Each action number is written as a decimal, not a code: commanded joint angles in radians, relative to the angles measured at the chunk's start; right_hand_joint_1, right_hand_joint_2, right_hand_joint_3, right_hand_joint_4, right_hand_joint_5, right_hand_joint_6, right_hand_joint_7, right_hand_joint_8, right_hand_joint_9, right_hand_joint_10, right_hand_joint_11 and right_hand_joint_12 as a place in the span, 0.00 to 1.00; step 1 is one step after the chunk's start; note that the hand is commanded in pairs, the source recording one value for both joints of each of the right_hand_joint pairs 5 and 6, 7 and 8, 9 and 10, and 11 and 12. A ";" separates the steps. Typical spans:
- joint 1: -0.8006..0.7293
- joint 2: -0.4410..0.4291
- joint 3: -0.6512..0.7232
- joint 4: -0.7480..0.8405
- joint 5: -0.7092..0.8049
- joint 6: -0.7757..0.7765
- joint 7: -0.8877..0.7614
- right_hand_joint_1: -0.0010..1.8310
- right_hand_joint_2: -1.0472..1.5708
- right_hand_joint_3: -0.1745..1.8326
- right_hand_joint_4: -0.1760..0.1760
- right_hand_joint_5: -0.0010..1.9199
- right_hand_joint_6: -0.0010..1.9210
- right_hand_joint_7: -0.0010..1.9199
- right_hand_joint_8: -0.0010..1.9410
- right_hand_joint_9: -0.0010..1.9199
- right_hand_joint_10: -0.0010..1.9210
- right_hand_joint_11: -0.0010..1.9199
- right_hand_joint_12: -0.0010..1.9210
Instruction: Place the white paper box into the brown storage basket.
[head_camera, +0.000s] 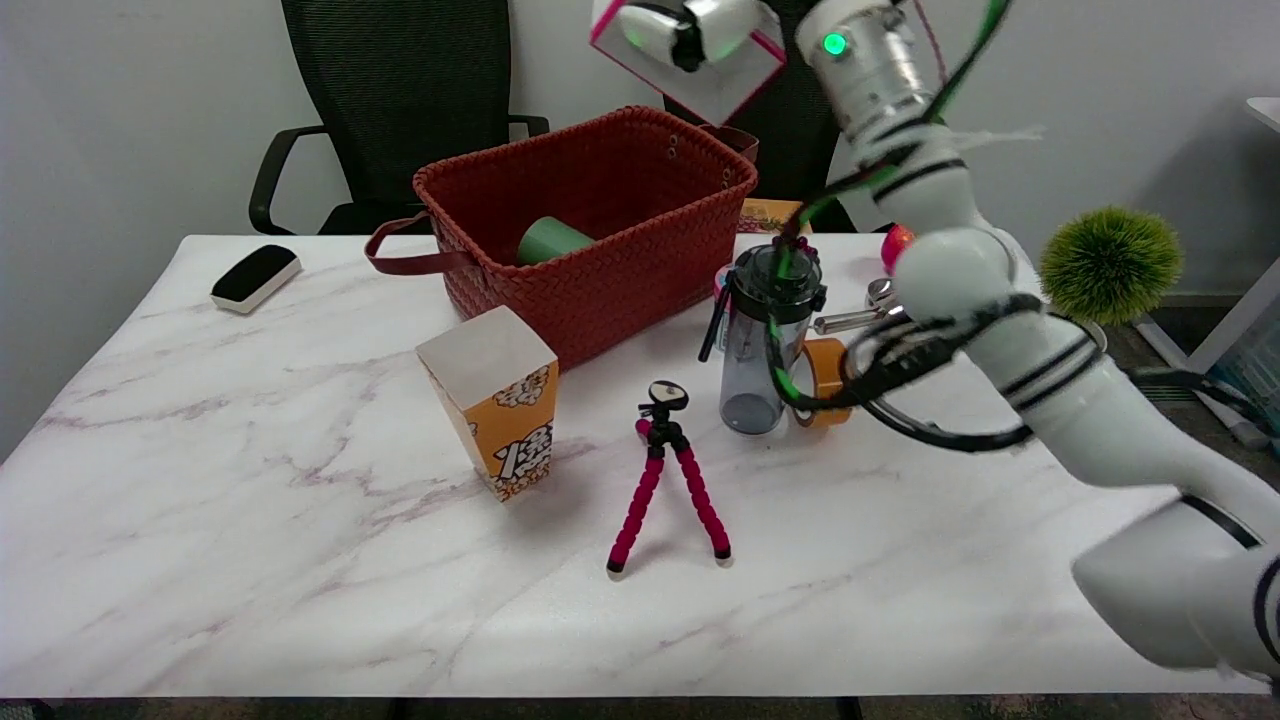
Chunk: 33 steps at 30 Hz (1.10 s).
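right hand (690, 40) fingers grip white paper box (700, 85) high over brown storage basket (600, 250) | risk: releasing here, box bounces off rim

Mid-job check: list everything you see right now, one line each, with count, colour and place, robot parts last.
white paper box: 1, white with pink edges, held in the air above the basket's back right corner
brown storage basket: 1, reddish brown, table's back centre
green cup: 1, green, on its side in the basket
popcorn box: 1, orange and white, in front of the basket
tripod: 1, pink and black, table centre
bottle: 1, clear grey, right of the tripod
tape roll: 1, orange, beside the bottle
eraser: 1, black and white, back left
green ball: 1, right edge
right hand: 1, grips the box at the top
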 joint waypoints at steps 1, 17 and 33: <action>0.532 -0.333 -0.219 -0.646 -0.087 -0.172 -0.061 0.66 0.34 0.80 0.50 0.43 0.43 0.66 0.65 0.63 0.63 0.87 0.87; 0.607 -0.461 -0.243 -0.922 -0.356 -0.330 -0.061 0.66 0.34 0.81 0.50 0.42 0.42 0.66 0.65 0.63 0.62 0.87 0.87; 0.544 -0.433 -0.257 -0.937 -0.393 -0.336 -0.061 0.65 0.35 0.80 0.50 0.42 0.42 0.66 0.65 0.62 0.62 0.87 0.87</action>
